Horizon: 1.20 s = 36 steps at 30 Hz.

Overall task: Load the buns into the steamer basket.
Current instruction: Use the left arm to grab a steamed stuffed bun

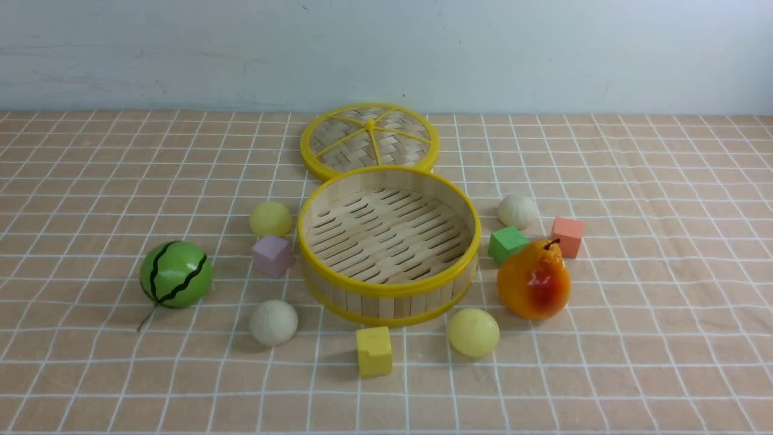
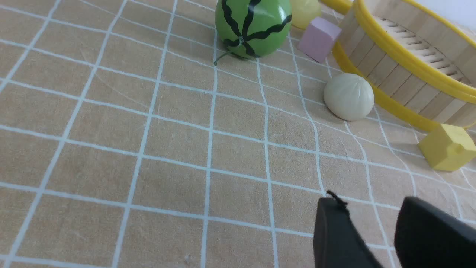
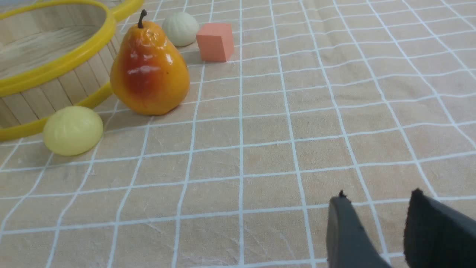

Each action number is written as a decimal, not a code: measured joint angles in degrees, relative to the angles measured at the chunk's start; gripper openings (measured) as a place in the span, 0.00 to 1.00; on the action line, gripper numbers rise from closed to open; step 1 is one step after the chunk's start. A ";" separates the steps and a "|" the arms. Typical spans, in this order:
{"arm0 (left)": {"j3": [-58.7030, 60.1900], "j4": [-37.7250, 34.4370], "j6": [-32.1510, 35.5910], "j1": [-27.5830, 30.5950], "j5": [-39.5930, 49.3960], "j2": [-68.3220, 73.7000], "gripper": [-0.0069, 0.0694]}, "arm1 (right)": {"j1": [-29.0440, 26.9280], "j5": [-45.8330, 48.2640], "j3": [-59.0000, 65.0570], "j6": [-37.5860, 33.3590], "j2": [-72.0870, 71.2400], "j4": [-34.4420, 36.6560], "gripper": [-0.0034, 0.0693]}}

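Bright even light, soft shadows, glare on pear [image 1: 534,281].

Left hand [image 2: 372,210] and right hand [image 3: 377,203], each with two dark, tapered, matte fingers [image 2: 334,238]

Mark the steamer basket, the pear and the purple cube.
steamer basket [image 1: 386,304]: front view, on its near wooden wall.
pear [image 1: 534,284]: front view, on the middle of its body.
purple cube [image 1: 273,255]: front view, on the middle of the cube.

Matt wooden steamer basket [image 1: 386,302]; glossy pear [image 1: 534,281]; glossy watermelon ball [image 1: 176,273].
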 joint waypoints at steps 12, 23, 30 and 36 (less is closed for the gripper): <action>0.00 0.07 0.00 0.00 0.00 0.00 0.40 | 0.00 0.00 0.00 0.00 0.00 0.05 0.38; 0.00 0.07 0.00 0.00 0.00 0.00 0.40 | 0.00 0.00 0.00 0.00 0.00 0.05 0.38; 0.00 -8.70 -4.66 0.00 -9.27 0.00 0.40 | 0.00 0.00 0.00 0.00 0.00 0.05 0.38; 0.00 -24.66 -9.85 -0.06 -23.81 0.00 0.40 | 0.00 0.00 0.00 0.00 0.00 0.05 0.38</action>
